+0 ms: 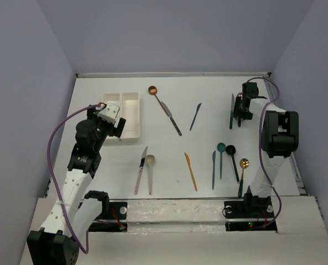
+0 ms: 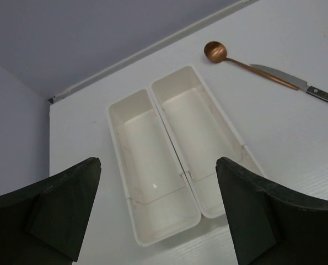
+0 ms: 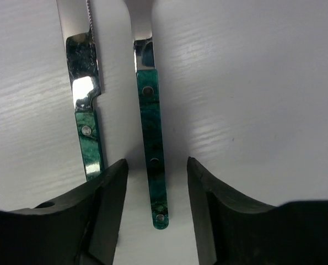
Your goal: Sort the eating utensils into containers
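Right claw [image 3: 155,163]: jaws part-closed, straddling a green handle [image 3: 151,127]; a white gap shows on each side, so no touch is seen.
Green handle: flat on the table [image 1: 169,83] at its far right; its steel neck runs out of the wrist view, and the kind of utensil is unclear.
Green knife [image 3: 85,110]: parallel to that handle, just beside it at the left of the wrist view, outside the jaws; blade serrated.
Left claw [image 2: 158,171]: jaws wide apart, gripping nothing, hovering over the trays' near ends.
Trays [image 2: 118,141]: two white ones touching side by side, far left of the table.
Copper spoon [image 2: 219,53]: right of the trays, its handle end meeting the blade of a steel knife [image 2: 288,78].
Blue knife [image 1: 195,117]: alone, mid table.
Near row: pink knife [image 1: 140,172] and beige spoon [image 1: 150,168] side by side; orange knife [image 1: 191,171] apart.
Right arm's base: teal knife [image 1: 213,168], teal spoon [image 1: 221,157], black spoon [image 1: 233,160] and gold spoon [image 1: 243,171] clustered nearby.
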Available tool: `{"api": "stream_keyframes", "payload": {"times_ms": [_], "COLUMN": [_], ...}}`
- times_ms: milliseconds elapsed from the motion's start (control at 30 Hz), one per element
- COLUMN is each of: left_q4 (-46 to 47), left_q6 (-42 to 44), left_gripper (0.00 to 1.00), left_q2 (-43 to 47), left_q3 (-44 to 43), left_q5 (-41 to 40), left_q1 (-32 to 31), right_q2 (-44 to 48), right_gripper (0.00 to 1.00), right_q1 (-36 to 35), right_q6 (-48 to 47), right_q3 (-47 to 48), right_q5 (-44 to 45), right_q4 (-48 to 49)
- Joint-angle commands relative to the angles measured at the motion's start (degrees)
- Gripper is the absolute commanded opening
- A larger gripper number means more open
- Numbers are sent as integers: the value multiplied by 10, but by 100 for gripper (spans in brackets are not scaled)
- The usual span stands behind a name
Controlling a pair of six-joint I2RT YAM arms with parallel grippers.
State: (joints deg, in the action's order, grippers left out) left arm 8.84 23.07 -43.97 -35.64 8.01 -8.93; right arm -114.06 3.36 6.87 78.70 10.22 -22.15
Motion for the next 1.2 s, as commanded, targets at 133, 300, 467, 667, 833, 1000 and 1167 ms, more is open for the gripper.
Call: {"api": "stream_keyframes", "payload": {"times_ms": [133,300,467,667,833,1000,1167], "left_q4": [-10,-13,-29,-71,-126,-151,-160], "left_q6": [-3,-2,4,0,-18,-47,-94], "left_gripper": [99,99,99,99,97,94,92], "left_q2": [25,24,20,-13,-45,-60,-82], "left_q3": [33,29,15,-39,-107,-160,-211], "left_q5": [-24,-26,-16,40,89,181,237], "left_q1": [-1,-1,-1,-1,-3,-5,-10], "right_q2": [-48,-52,53,254,393,442,418], "right_gripper": [26,0,0,0,0,0,0], "right_q1": [7,7,7,-26,-115,-262,-412], "right_q6": [-13,-19,-16,-25,-32,1,26], "right_q3": [45,36,-20,-122,-199,-259,-270], "right_q5": [2,5,67,109,120,115,127], "right_q4": [-24,-23,48,206,302,404,522]}}
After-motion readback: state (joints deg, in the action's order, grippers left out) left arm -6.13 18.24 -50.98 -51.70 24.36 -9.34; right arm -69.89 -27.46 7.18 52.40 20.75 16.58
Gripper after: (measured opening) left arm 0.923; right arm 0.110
